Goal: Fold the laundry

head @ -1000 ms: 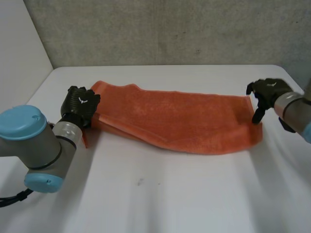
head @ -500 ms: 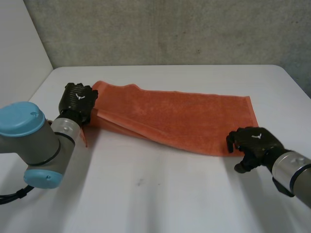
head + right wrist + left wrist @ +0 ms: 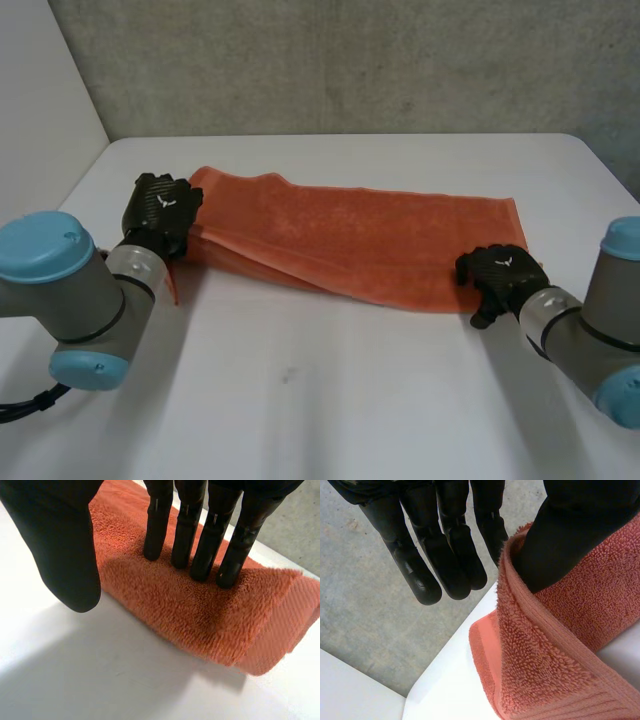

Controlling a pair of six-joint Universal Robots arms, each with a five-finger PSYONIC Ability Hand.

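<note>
An orange towel (image 3: 370, 235) lies folded lengthwise across the white table (image 3: 330, 400). My left hand (image 3: 160, 212) is at its left end. In the left wrist view the towel (image 3: 545, 645) wraps round the thumb (image 3: 565, 535), while most of the straight fingers (image 3: 445, 555) stand clear of it. My right hand (image 3: 497, 275) rests on the towel's near right corner. In the right wrist view its straight fingers (image 3: 190, 535) press down on the towel (image 3: 200, 610), while the thumb (image 3: 65, 545) hangs over bare table beside the folded edge.
A grey wall (image 3: 350, 60) stands behind the table. The table's left edge (image 3: 70, 180) runs close to my left arm. Bare tabletop stretches in front of the towel.
My right hand has come from the towel's far right corner to its near right corner and set its fingers on the cloth. The towel's right end now lies flatter. My left hand has barely moved.
</note>
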